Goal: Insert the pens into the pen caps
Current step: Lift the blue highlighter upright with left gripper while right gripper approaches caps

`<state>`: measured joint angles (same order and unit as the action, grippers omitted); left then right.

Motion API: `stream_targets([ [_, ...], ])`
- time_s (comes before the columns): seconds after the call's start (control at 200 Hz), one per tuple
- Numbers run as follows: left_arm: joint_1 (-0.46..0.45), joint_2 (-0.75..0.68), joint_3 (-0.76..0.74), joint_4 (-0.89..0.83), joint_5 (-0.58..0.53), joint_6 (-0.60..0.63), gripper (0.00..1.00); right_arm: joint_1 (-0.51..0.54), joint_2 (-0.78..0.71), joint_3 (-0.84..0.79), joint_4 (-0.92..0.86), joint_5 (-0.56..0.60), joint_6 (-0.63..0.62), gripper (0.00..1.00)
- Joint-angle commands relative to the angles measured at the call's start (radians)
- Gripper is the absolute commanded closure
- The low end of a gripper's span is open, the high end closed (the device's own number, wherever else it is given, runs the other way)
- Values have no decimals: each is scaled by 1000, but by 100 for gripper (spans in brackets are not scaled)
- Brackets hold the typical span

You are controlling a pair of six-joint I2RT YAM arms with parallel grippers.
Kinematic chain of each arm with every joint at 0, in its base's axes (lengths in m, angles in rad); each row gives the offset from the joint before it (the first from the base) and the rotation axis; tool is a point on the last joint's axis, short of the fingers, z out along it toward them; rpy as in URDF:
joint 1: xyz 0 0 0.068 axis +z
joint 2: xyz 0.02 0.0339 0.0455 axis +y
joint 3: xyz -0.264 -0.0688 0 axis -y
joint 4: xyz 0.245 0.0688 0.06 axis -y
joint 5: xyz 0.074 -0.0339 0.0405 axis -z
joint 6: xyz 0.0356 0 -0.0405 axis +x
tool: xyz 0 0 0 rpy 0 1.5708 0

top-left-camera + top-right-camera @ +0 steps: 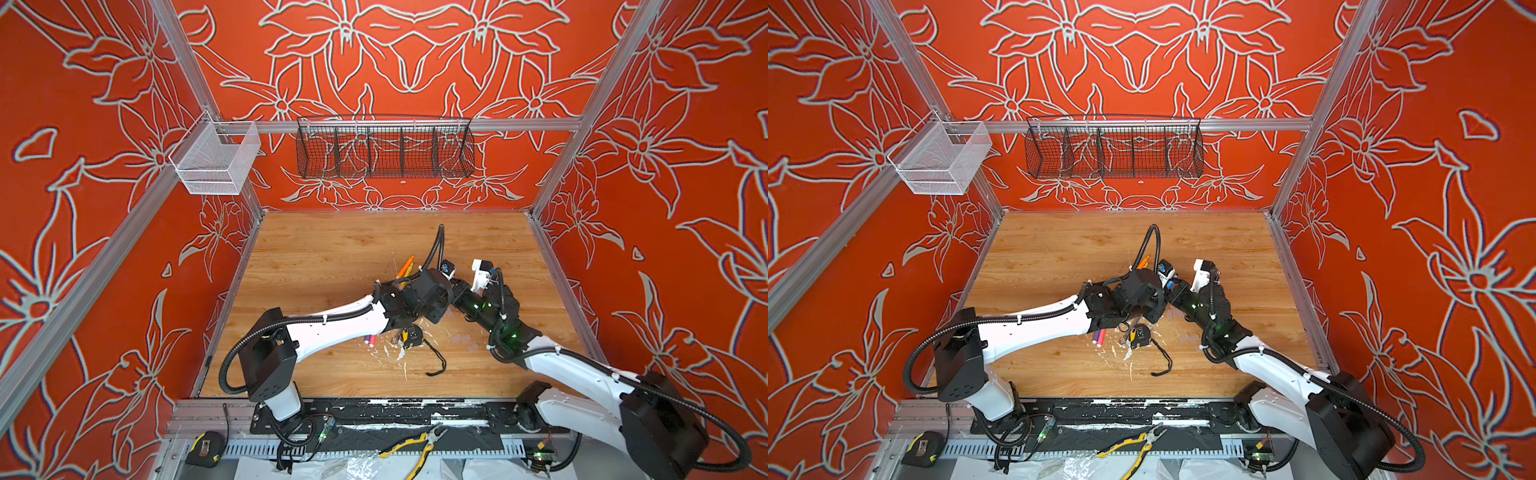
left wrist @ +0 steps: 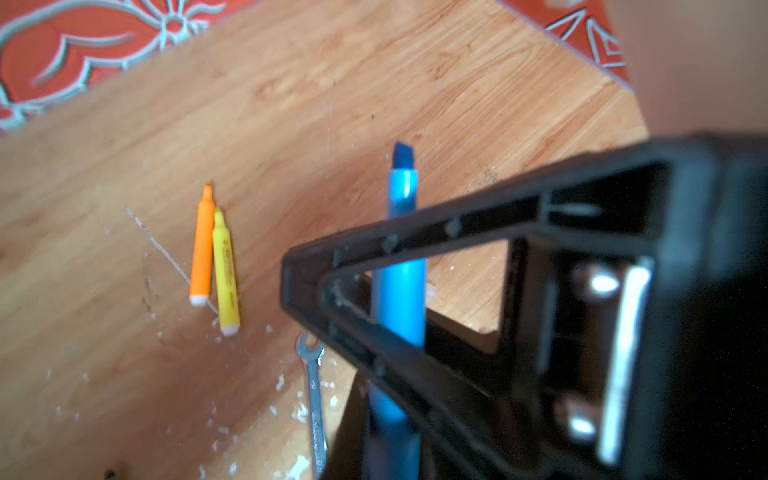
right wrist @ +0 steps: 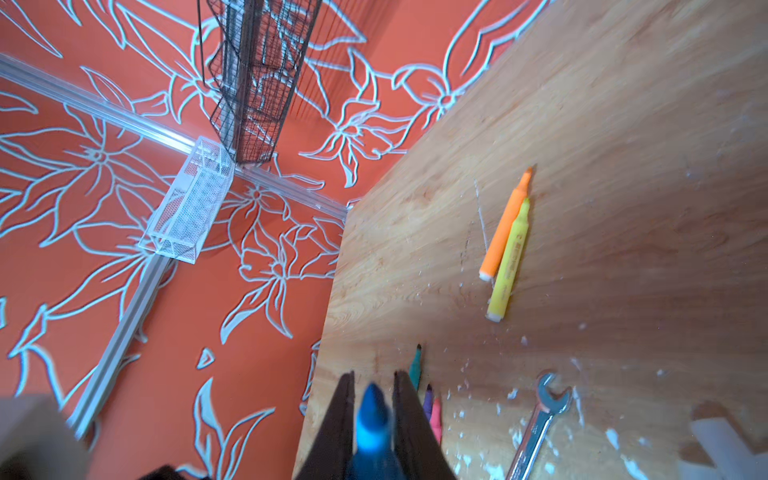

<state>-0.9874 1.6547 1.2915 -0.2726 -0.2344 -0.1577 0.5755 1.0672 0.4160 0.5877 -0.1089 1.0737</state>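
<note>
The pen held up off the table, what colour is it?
The held pen is blue, darker at its tip; the left wrist view shows it best.

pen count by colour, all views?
blue pen: 1
orange pen: 1
yellow pen: 1
green pen: 1
purple pen: 1
pink pen: 1
Total: 6

Far worktop (image 1: 332,241) open for passage; centre obstructed by left arm (image 1: 345,326), right arm (image 1: 582,374), wrench (image 3: 538,424), tape measure (image 1: 411,336) and loose pens (image 3: 510,257).
</note>
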Motion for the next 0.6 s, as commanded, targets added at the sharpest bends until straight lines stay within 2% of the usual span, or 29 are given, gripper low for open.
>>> stream_targets([
  [0.0,10,-11,-20,42,-45,-6,100,11,-33,20,-1,17,-17,69],
  [0.09,43,-24,-41,39,-48,-31,100,11,-90,24,-62,39,-71,40],
  [0.175,102,-59,-77,37,-24,-76,100,11,-175,68,-248,72,-150,29],
  [0.285,162,-156,-183,94,-5,-111,100,12,-289,121,-519,159,-242,28],
  [0.45,171,-364,-402,240,-7,-136,100,12,-383,132,-798,304,-302,29],
  [0.595,172,-542,-551,263,108,-104,100,12,-285,154,-847,254,-305,36],
])
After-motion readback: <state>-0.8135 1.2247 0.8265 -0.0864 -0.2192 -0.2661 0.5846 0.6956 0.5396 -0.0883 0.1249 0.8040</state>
